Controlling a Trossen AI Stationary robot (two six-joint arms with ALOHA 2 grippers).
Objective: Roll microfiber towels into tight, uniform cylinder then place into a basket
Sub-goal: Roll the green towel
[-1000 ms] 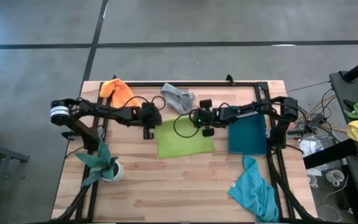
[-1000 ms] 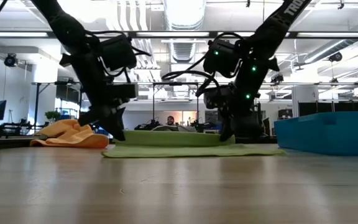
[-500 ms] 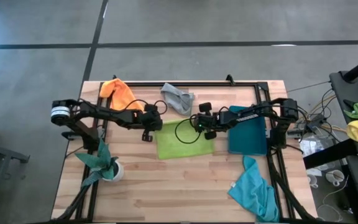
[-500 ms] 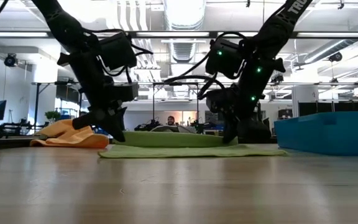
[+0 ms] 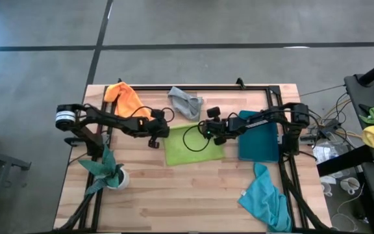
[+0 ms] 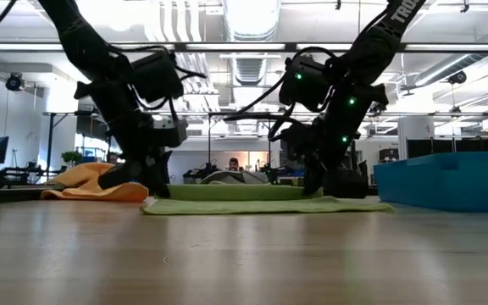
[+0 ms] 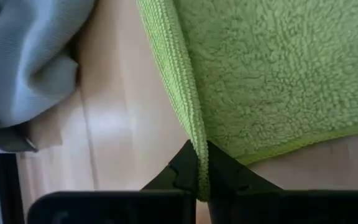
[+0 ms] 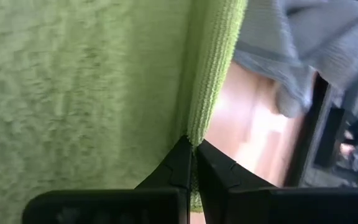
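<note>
Wooden tabletop (image 5: pixel 174 188), slatted, with a dark frame along its far edge and sides. Lime green towel (image 5: pixel 193 144): lies flat near the tabletop's middle, its far edge lifted slightly; the low view shows that edge as a raised band above the flat layer. Left hand (image 5: pixel 153 135): at the towel's far left corner, clenched on the green edge; its wrist view shows the hem pinched between two dark fingers (image 7: pixel 182 171). Right hand (image 5: pixel 218 136): at the far right corner of the same towel, likewise clenched on the hem, seen pinched in its own wrist view between its fingers (image 8: pixel 178 168). Both arms reach inward from the tabletop's sides, hands low at the surface. Grey towel (image 5: pixel 186 102): crumpled at the far edge, just beyond the green one and between the two hands. Orange towel (image 5: pixel 123 96): bunched at the far left corner. Turquoise towel (image 5: pixel 265 198): rumpled at the near right, draping over the tabletop's edge. Basket (image 5: pixel 260 143): teal-blue, shallow, just right of the green towel beneath the right arm; no towel seen in it. Potted plant (image 5: pixel 108 170): green leaves, white pot, near left side.
</note>
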